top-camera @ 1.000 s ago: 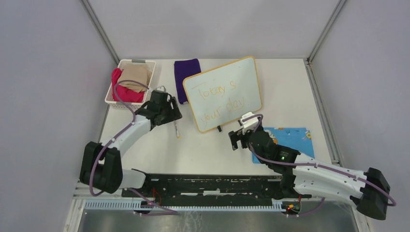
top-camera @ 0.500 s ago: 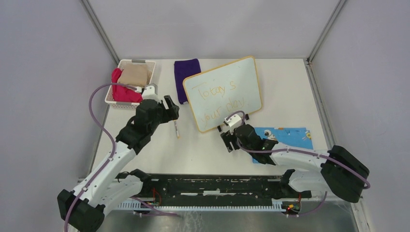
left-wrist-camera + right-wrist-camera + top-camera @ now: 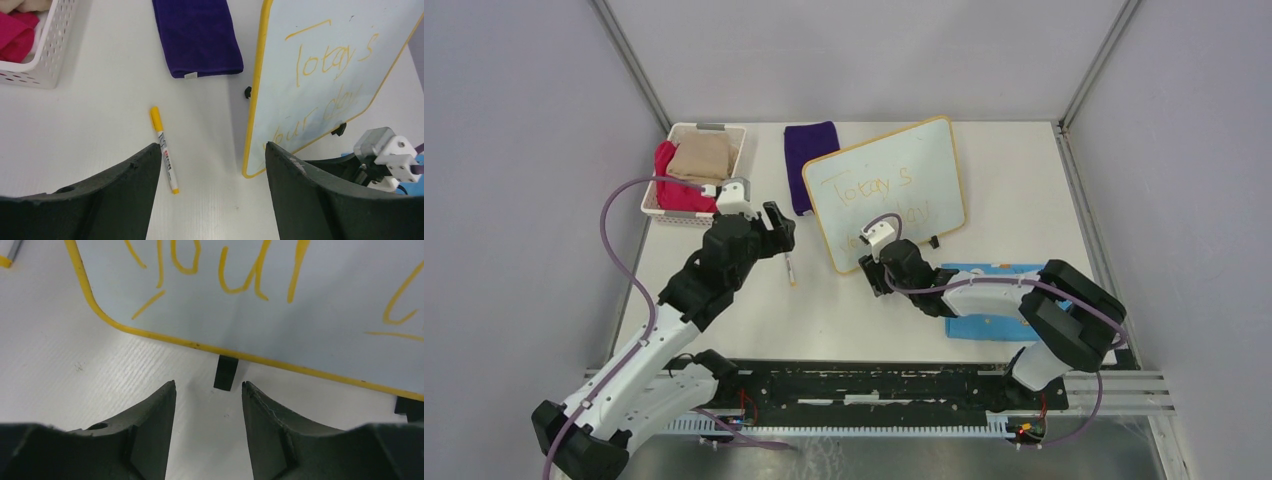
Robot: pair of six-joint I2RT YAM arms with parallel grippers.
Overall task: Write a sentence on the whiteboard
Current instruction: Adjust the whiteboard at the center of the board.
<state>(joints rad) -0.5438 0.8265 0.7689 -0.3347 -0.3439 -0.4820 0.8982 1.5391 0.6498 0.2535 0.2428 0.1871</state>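
The whiteboard (image 3: pixel 894 185) with its yellow-orange frame lies tilted at the back middle of the table. The sentence (image 3: pixel 879 188) is in faint yellow; its second line is partly hidden behind my right wrist. A yellow-capped marker (image 3: pixel 789 268) lies loose on the table left of the board. My left gripper (image 3: pixel 776 232) is open and empty, held above the marker (image 3: pixel 164 157), with the board (image 3: pixel 320 75) to its right. My right gripper (image 3: pixel 871 272) is open and empty, low at the board's near edge (image 3: pixel 300 290), with a black clip foot (image 3: pixel 226 372) just ahead of its fingertips.
A white basket (image 3: pixel 692 170) with pink and tan cloths stands at the back left. A purple cloth (image 3: pixel 809 160) lies left of the board. A blue cartoon-print cloth (image 3: pixel 979 325) lies under my right arm. Metal frame posts stand at the back corners.
My right gripper has slid left along the board's near edge towards its lower left corner. My left arm has lifted and pulled back a little; the marker has not moved.
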